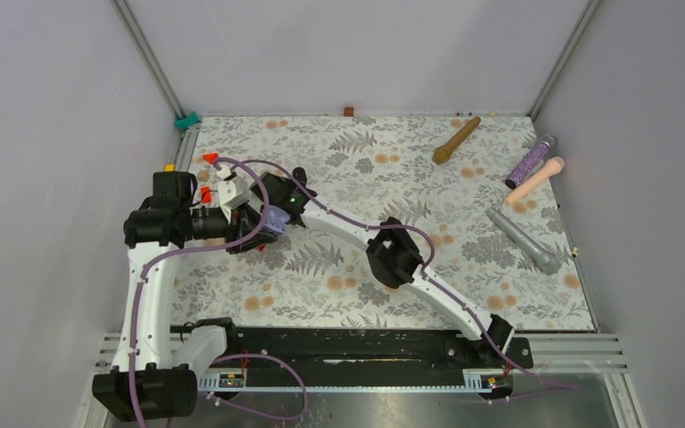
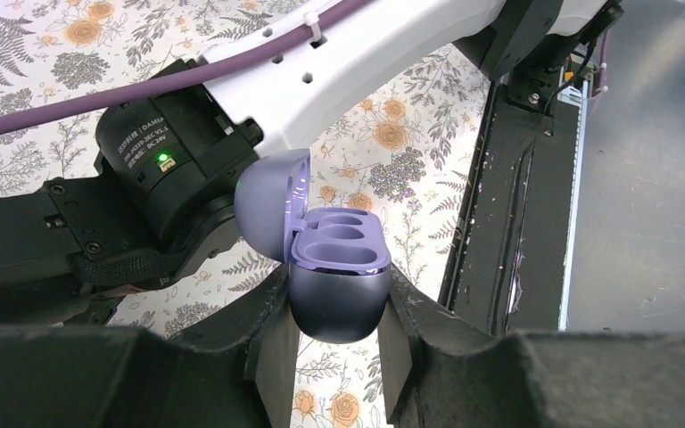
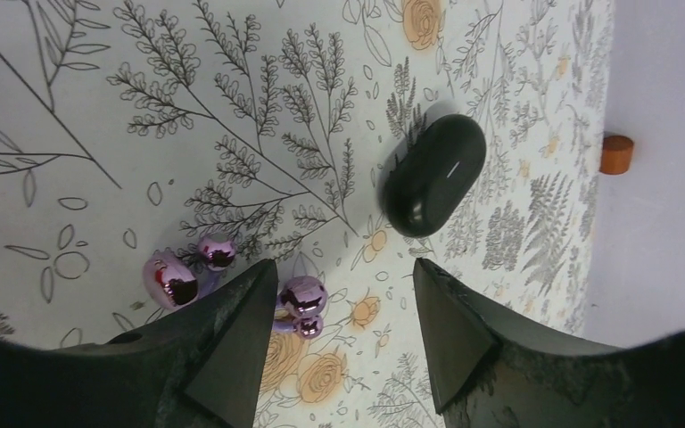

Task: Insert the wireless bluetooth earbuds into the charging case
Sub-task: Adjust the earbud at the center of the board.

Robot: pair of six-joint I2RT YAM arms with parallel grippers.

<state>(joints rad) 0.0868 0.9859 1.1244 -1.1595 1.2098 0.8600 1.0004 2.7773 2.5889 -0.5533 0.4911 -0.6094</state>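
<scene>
Your left end effector (image 2: pixel 337 332) is clamped on the purple charging case (image 2: pixel 339 259), lid up, sockets empty. Your right end effector (image 3: pixel 341 285) hangs wide open over the surface (image 3: pixel 232 89), purple earbuds (image 3: pixel 303 297) at its 9 o'clock side, closed black case (image 3: pixel 435 174) at 1 o'clock.

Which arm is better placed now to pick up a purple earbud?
Right. The right gripper, open, hovers over the purple earbuds on the table, one just inside its finger gap. The left gripper is occupied: shut on the open purple charging case, whose slots look empty.
</scene>
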